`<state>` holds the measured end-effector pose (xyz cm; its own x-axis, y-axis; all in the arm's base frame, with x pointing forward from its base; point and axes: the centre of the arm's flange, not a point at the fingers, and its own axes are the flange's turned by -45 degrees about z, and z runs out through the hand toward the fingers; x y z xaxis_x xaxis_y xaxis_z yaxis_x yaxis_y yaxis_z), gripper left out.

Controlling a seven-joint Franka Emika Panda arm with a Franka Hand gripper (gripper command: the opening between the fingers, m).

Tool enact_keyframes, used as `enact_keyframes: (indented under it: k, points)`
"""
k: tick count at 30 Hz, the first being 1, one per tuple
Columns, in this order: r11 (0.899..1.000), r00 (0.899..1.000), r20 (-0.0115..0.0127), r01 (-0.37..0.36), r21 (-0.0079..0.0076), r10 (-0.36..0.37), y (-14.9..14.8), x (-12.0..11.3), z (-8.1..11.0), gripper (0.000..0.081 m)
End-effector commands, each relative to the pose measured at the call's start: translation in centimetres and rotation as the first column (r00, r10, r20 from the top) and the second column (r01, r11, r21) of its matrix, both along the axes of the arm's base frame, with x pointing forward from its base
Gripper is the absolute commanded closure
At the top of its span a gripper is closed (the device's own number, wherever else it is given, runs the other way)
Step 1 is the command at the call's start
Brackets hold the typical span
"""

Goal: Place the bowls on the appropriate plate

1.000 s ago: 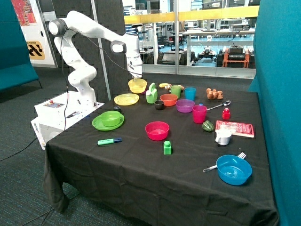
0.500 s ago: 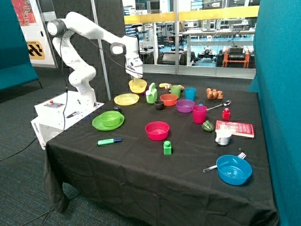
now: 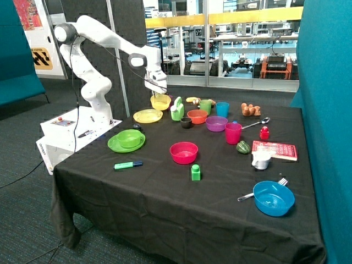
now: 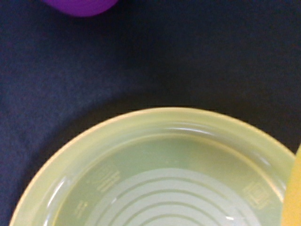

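The gripper (image 3: 159, 93) held the yellow bowl (image 3: 160, 101) by its rim above the yellow plate (image 3: 148, 116); this light, stiff, smooth plastic could slip.

Legible text — none. Red book (image 3: 274, 150) cover print, wall poster (image 3: 27, 13) and yellow-black sign (image 3: 42, 58) markings, embossed marks inside yellow plate (image 4: 155, 188) — all unreadable.

A black-clothed table (image 3: 165, 209) is carrying a green plate (image 3: 115, 146) at nine o'clock, a yellow plate (image 3: 147, 116) at eleven, a pink bowl (image 3: 183, 152) centrally, and a blue bowl (image 3: 273, 198) at four.
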<state>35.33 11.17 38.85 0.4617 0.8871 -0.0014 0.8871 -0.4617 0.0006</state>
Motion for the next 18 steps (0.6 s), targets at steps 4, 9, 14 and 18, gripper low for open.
enact_keyframes:
  k: [4, 9, 14, 18]
  points:
    - [1.0, 1.0, 0.0001, -0.005, 0.0015, 0.005, -0.2, -1.9, -1.5, 0.0808]
    - [1.0, 1.0, 0.0001, 0.011, 0.0015, -0.011, -0.9, -2.5, -1.9, 0.0808]
    - [1.0, 1.0, 0.0001, 0.024, 0.0015, -0.024, -1.5, -3.1, -2.6, 0.0808]
    - [1.0, 1.0, 0.0001, 0.03, 0.0015, -0.03, -1.8, -3.6, -3.0, 0.0808]
